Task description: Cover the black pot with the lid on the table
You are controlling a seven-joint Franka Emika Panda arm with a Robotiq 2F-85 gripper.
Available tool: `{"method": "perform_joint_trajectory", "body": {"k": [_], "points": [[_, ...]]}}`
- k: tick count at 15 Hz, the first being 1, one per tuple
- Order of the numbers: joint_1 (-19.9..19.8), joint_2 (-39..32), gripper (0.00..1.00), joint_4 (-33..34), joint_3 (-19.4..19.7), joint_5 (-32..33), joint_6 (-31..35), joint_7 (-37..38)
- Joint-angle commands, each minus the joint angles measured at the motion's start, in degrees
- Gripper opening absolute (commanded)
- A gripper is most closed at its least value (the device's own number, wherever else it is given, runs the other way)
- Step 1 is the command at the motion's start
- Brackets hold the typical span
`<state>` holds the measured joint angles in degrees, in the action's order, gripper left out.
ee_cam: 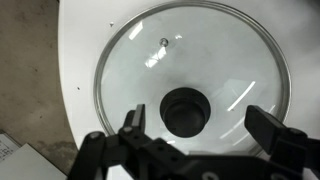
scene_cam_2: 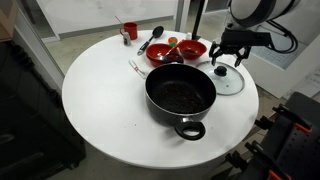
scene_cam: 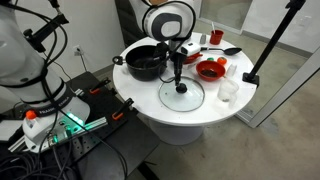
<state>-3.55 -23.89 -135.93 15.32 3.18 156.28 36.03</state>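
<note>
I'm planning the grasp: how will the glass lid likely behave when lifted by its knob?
The lid looks like rigid glass with a metal rim, so it should stay stiff but would likely chip if dropped. Held only by its small black knob, it may tilt or swing. Lying flat on the table, it would probably slide rather than roll if pushed.

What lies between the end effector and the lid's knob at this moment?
Nothing. In the wrist view the end effector is open, with a finger on either side of the black knob on the lid, and nothing else in the gap.
</note>
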Motion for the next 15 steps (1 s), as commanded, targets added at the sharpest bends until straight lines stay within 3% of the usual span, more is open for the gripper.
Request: {"method": "perform_joint_trajectory", "body": {"k": [1, 6, 7, 8, 13, 15], "points": [[1.2, -4.3, 1.00, 4.2, 1.0, -2.2, -0.5, 0.5], [1.7, -8.5, 1.00, 8.0, 1.7, -3.2, -1.2, 1.1], [1.7, -9.2, 0.94, 8.6, 1.8, -3.4, -1.5, 1.1], [1.7, -9.8, 0.74, 9.1, 1.8, -3.4, -1.9, 1.1], [1.9, -11.6, 0.37, 10.9, 2.1, -3.4, -3.4, 1.1], [1.9, -11.1, 0.31, 11.1, 2.3, -3.1, -4.3, 1.0]]}}
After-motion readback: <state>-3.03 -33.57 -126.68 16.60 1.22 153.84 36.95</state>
